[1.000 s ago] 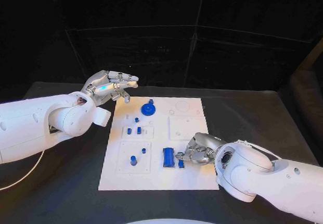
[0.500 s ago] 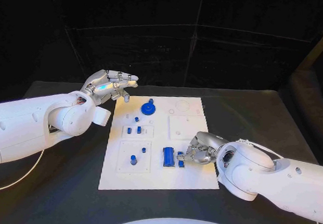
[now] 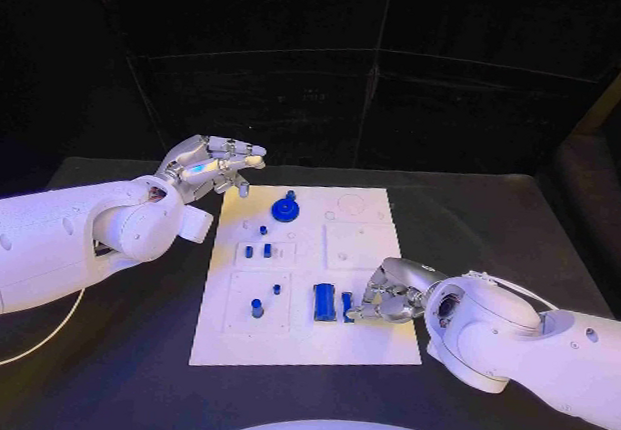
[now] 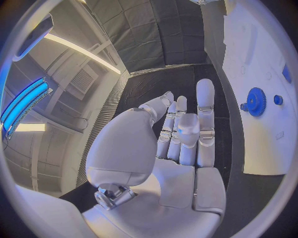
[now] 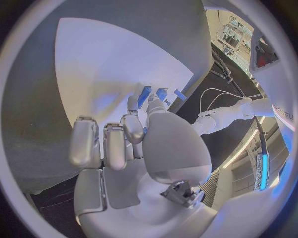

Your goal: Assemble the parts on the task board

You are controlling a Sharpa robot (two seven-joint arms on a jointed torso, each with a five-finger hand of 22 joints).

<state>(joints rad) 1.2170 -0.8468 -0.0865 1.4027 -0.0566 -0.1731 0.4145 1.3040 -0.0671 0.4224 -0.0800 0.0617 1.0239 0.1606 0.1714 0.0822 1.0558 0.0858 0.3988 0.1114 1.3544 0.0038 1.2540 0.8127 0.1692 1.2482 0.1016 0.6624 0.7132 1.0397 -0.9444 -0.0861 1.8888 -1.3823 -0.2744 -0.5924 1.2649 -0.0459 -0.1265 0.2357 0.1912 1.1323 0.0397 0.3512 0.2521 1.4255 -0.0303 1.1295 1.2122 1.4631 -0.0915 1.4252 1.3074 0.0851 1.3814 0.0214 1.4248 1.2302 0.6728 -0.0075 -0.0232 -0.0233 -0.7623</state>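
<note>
The white task board lies mid-table, also seen as board and board. On it are a blue gear, several small blue pegs and a wide blue block with a narrow blue bar beside it. My right hand hovers above the board's right edge, its curled fingertips right at the narrow bar; whether they pinch it is hidden. The right wrist view has my right hand with the blue block just past its fingertips. My left hand hovers beyond the board's far left corner, holding nothing. The left hand has straight fingers near the gear.
The black table reaches out to the right of the board and in front of it. A white cable trails under my left arm. Dark curtains close off the back.
My right hand has barely moved. The left hand has not moved.
</note>
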